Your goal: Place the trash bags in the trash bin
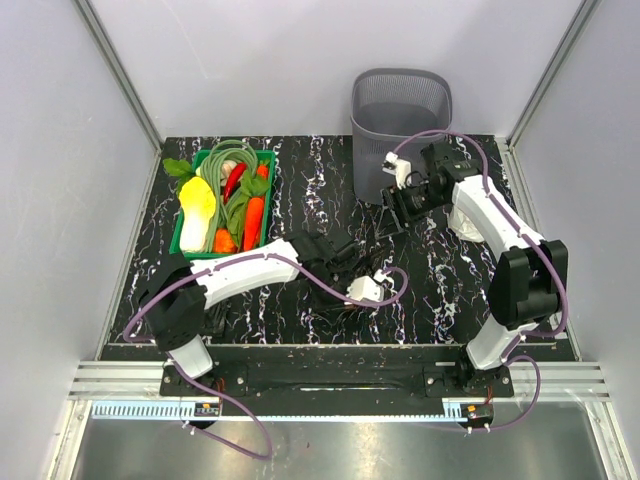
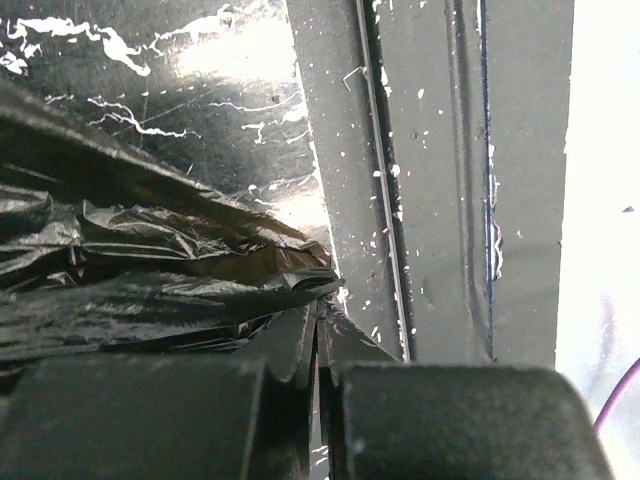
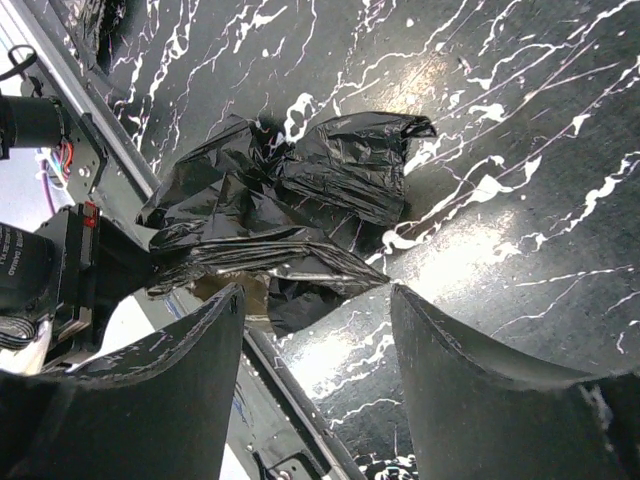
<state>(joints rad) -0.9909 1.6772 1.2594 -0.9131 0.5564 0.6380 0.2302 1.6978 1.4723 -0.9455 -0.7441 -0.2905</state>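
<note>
Left wrist view: my left claw (image 2: 322,335) is clamped on a fold of the crumpled trash bag (image 2: 150,260); my right claw (image 3: 318,300) gapes wide and empty, near the trash bin (image 1: 400,110) — not far from that bag.

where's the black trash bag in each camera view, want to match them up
Top external: trash bag sits mid-table at the left gripper, hard to tell from the dark top.
Left wrist: crumpled across the left half, pinched by the left gripper.
Right wrist: centre, just beyond the open right gripper.
Shared landmark: the white-veined black tabletop.
</note>
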